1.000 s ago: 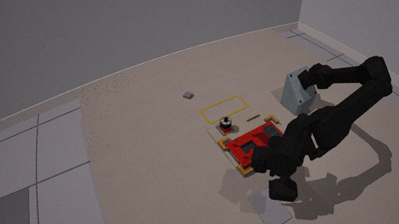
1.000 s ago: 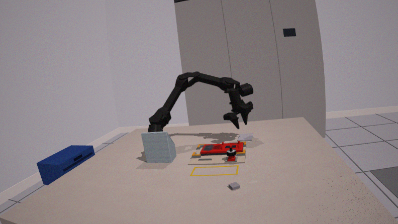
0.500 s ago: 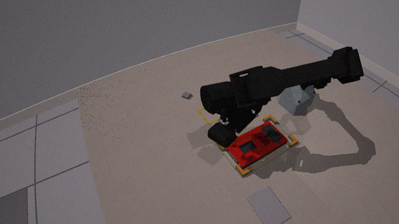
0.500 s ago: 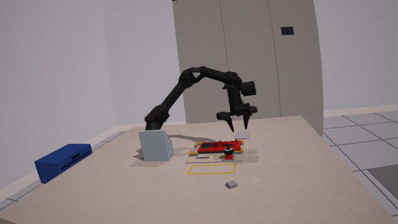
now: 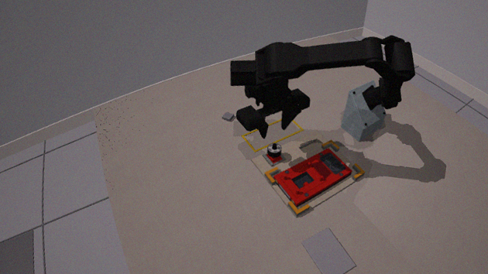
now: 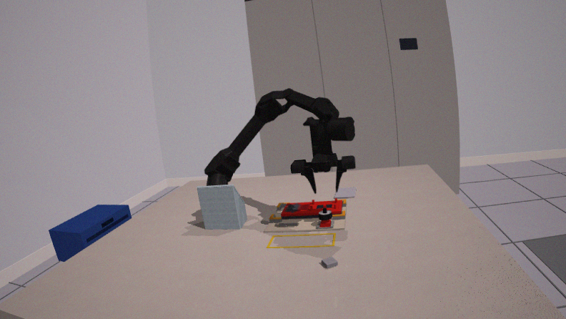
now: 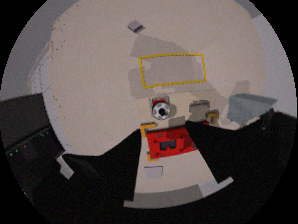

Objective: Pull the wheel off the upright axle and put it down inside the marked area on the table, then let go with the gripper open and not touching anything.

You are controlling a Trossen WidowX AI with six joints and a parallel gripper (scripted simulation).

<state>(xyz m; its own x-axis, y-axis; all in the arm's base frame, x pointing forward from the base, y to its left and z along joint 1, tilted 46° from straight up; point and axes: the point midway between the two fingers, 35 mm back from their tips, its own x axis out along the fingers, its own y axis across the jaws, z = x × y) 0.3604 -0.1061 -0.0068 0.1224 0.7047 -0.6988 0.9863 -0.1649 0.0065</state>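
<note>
The wheel [image 5: 274,153] [image 6: 325,215] [image 7: 155,110], a black tyre with a pale hub, sits on the upright axle, whose dark tip [image 5: 274,145] [image 6: 324,210] [image 7: 162,112] shows above it. Under it is a small red base [image 6: 325,224]. The marked area is a yellow outline [image 5: 248,144] [image 6: 301,247] [image 7: 142,73] on the table beside the axle stand, with nothing in it. My gripper [image 5: 274,132] [image 6: 326,192] [image 7: 162,128] is open and empty, pointing down above the table. Its fingers are apart from the wheel, higher than it.
A red plate [image 5: 294,191] [image 7: 175,134] lies between orange corner brackets [image 5: 298,208] beside the wheel. A small grey block [image 5: 227,116] [image 6: 329,262] [image 7: 135,25] lies beyond the outline. A pale flat sheet [image 5: 328,254] [image 6: 345,193] [image 7: 154,172] lies past the red plate. A blue box [image 6: 75,237] stands off to the side.
</note>
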